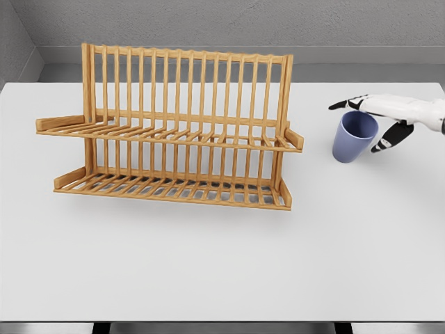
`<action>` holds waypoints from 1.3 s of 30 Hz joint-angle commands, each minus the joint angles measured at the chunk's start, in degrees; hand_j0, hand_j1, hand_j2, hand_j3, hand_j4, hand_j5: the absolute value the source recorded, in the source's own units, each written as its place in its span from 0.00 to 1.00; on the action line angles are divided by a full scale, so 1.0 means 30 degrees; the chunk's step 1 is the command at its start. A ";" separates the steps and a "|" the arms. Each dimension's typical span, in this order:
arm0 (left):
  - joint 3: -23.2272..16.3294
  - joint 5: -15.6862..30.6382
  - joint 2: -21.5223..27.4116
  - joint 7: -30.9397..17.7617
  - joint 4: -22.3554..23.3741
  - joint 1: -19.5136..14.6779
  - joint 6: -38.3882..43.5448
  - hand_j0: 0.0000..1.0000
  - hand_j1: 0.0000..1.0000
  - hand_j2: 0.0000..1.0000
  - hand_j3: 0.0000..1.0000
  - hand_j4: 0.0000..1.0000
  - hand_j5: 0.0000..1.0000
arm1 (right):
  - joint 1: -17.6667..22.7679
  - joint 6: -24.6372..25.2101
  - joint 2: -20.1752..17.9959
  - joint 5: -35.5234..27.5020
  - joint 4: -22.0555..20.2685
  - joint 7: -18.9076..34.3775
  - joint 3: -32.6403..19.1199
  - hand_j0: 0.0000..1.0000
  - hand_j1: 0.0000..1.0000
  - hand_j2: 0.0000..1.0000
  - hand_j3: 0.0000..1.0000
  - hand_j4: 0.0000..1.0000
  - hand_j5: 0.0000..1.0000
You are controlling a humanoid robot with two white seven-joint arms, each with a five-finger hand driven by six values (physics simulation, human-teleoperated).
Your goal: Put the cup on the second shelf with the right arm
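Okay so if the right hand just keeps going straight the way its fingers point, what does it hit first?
The right hand points left across the table, gripping the blue cup. Straight on, it would probably first meet the right end of the wooden rack, near its upper shelf. Depth is hard to judge from this single view.

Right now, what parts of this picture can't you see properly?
- Right robot hand: its arm is cut off by the right edge of the head view.
- Blue cup: the robot hand covers its far rim, so whether the fingers really grip it is unclear. Whether its base touches the table is also unclear.
- Left arm: not in view at all.
- Wooden rack: its slats hide the wall behind.
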 commanded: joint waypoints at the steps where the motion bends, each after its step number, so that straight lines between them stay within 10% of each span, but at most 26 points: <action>1: 0.0002 0.0010 0.0001 -0.0003 -0.0002 0.0029 0.0000 1.00 1.00 1.00 1.00 1.00 1.00 | -0.0029 0.0028 0.0274 -0.0093 0.0332 -0.0006 0.0218 1.00 1.00 1.00 1.00 1.00 1.00; 9: 0.0002 0.0010 0.0001 -0.0003 -0.0002 0.0029 0.0000 1.00 1.00 1.00 1.00 1.00 1.00 | -0.0118 0.0058 0.0303 -0.0093 0.0625 -0.0006 0.0599 1.00 1.00 1.00 1.00 1.00 1.00; 12: 0.0002 0.0010 0.0001 -0.0003 -0.0002 0.0029 0.0000 1.00 1.00 1.00 1.00 1.00 1.00 | -0.0118 0.0058 0.0274 -0.0063 0.0655 -0.0006 0.0599 0.77 0.77 0.77 0.77 0.77 0.77; 18: 0.0002 0.0010 0.0001 -0.0003 -0.0002 0.0029 0.0000 1.00 1.00 1.00 1.00 1.00 1.00 | -0.0118 0.0028 0.0274 -0.0063 0.0655 -0.0006 0.0716 0.68 0.68 0.68 0.68 0.68 0.68; 39: 0.0002 0.0010 0.0001 -0.0003 -0.0002 0.0029 0.0000 1.00 1.00 1.00 1.00 1.00 1.00 | -0.1055 -0.0030 -0.0751 -0.0063 -0.0517 -0.0006 0.0511 0.68 0.68 0.68 0.68 0.68 0.68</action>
